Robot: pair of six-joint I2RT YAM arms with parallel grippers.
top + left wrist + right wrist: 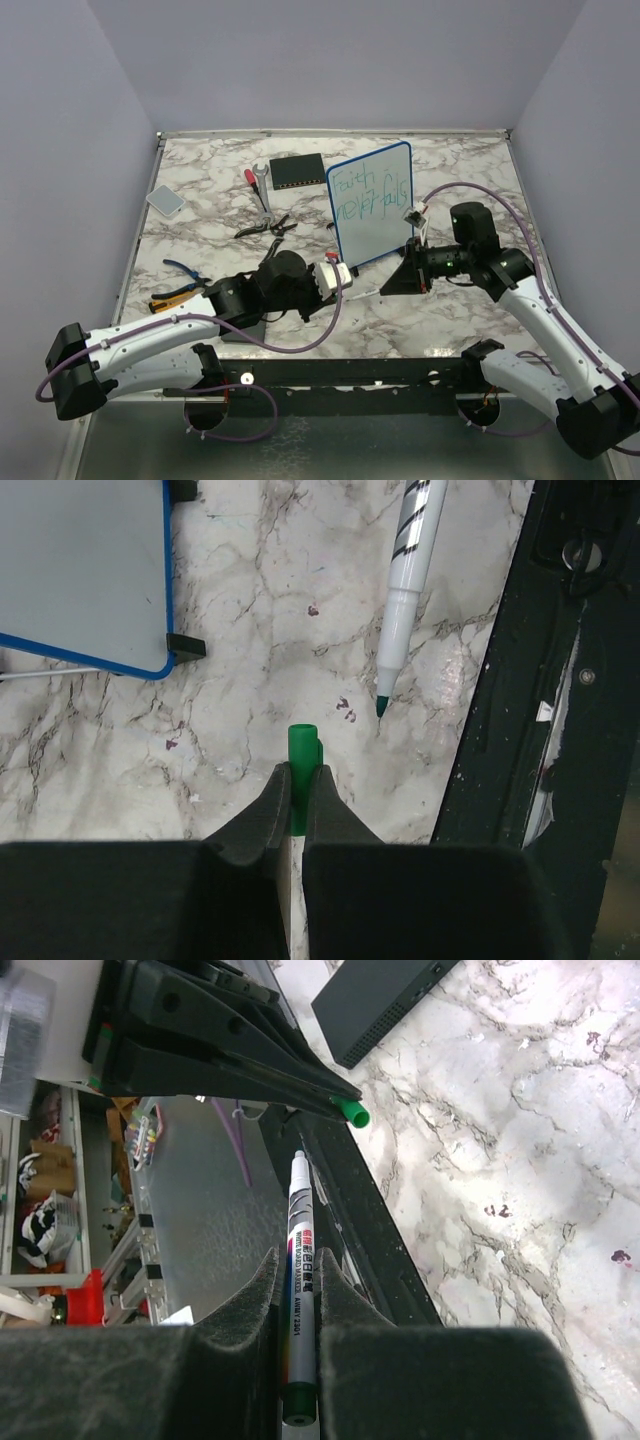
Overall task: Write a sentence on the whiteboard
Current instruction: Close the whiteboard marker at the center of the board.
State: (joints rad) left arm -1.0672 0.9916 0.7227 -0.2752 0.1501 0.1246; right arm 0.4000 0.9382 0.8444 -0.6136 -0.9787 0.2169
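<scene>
The whiteboard [372,232] stands upright at mid-table in its blue frame, and the sentence [368,196] runs across its face in two lines of green lettering. My right gripper [393,283] is shut on a white marker [300,1250], uncapped, with its tip pointing left toward my left gripper. My left gripper [345,277] is shut on the green marker cap [301,765], just in front of the board's lower left corner. In the left wrist view the marker [403,600] lies ahead and to the right of the cap, apart from it. The board's corner [90,575] and a black foot show at the upper left.
A black slab [299,171] lies to the left of the board's upper part, with a red-handled wrench [258,186] and black pliers [268,228] to its left. Blue-handled pliers [186,270], a yellow tool [160,298] and a grey pad [165,199] lie at the left. A black rail [400,375] runs along the front edge.
</scene>
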